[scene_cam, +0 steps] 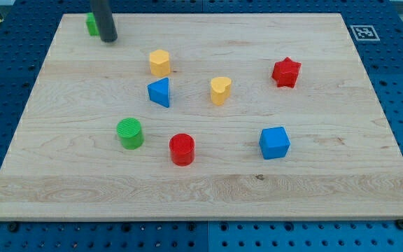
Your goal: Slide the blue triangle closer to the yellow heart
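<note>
Blue triangle (159, 92) sits mid-board, left of the yellow heart (220, 90) — nothing between them. Two blues, two yellows, two reds, two greens — eight blocks. My tip (108, 39), a bare rod without jaws, is moving top-left beside a green block (91, 24).

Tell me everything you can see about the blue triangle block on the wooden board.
The blue triangle block is a small, solid wedge of matte, plastic-looking material. It lies flat on the light wooden board, left of centre, one corner pointing to the view's left. Nothing touches it. The yellow heart block stands apart on its right, the yellow hexagonal block just above. My tip is far off, near the view's top left corner.
</note>
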Controlling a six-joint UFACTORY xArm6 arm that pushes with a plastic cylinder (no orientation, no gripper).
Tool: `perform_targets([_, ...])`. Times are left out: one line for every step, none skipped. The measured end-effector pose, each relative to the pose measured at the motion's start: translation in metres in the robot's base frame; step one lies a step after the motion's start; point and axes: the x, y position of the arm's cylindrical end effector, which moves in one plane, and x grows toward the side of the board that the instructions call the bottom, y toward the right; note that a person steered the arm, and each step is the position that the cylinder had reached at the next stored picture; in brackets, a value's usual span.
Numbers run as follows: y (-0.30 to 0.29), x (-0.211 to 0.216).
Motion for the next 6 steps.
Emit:
perform_targets([0.000,0.059])
perform_targets([0.000,0.111])
perform_targets([0.000,0.118])
perform_targets([0.000,0.118])
perform_targets([0.025,0.119])
perform_targets([0.082,0.129])
